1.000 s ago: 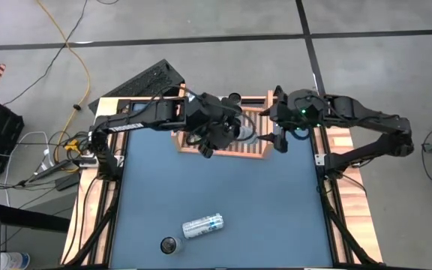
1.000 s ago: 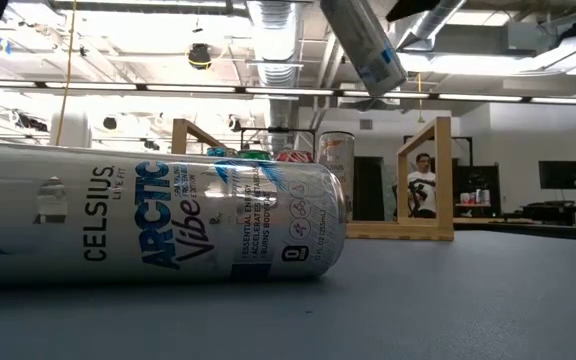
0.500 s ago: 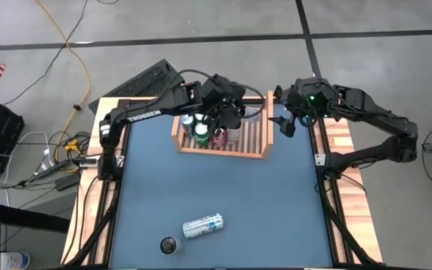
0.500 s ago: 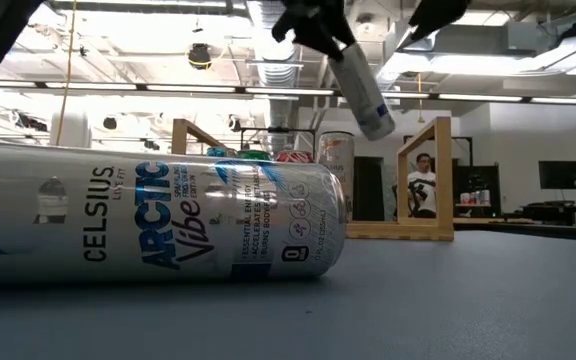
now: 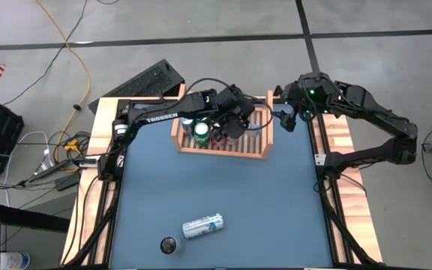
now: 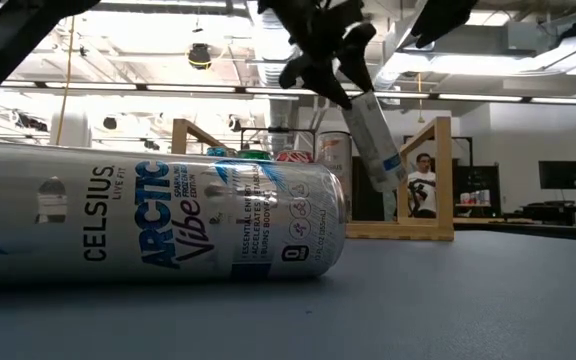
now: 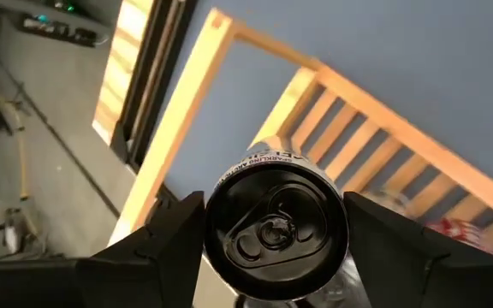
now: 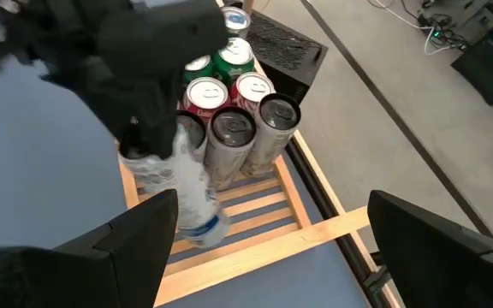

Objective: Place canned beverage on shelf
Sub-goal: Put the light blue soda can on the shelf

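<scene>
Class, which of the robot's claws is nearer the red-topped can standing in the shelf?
Left. The left claw, holding a slim can, hangs just beside the red-topped can; the right claw waits open past the shelf side.

box: large black box sitting on the grey floor, off to the left of the left gripper's fingers (image 7: 157, 248), well apart from them, past the table's far corner
cable: thin yellow cable (image 5: 76, 112) snaking over the floor, even further left of those fingers than the box
wire mess: grey and black cords (image 5: 47, 154) bunched on the floor, far left of the left fingers
table top: blue-grey mat (image 5: 216, 187), bare patch nearer the camera side than both the left fingers and the right gripper's fingers (image 8: 135, 248)
person: someone (image 6: 423, 185) way back in the room, far beyond the fingers
screen: dark monitor (image 6: 560, 175), also way back there
</scene>
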